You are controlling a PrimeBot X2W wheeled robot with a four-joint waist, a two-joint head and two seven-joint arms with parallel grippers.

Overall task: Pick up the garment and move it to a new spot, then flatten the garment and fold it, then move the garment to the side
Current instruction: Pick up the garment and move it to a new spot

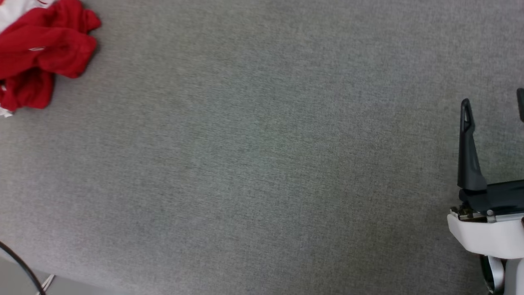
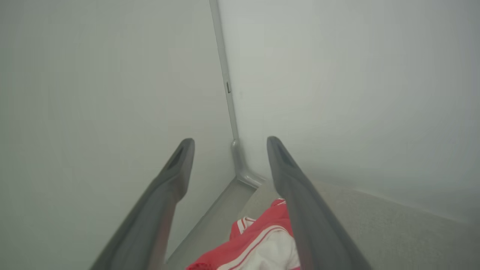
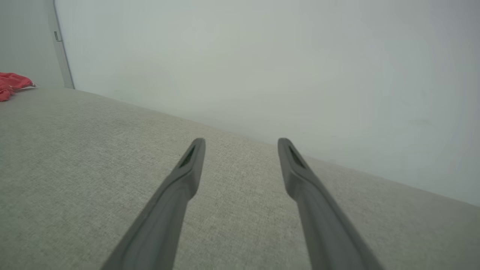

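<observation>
While heaped at the head view's upper left, awaiting pickup: garment [image 1: 41, 45]. Poised over it, spread to grab, left gripper [image 2: 230, 144]; parked lower right, likewise spread, right gripper [image 1: 493, 102].

Bare indoor test room, lab-like rather than domestic. Before me lies a broad work surface [image 1: 262, 164] covered in grey woven fabric. Behind it, two plain pale walls [image 3: 262, 56] meet at a corner fitted with a narrow grey strip [image 2: 226, 75]. A black cable [image 1: 18, 260] crosses the pale floor [image 1: 12, 282] at the surface's near edge.
</observation>
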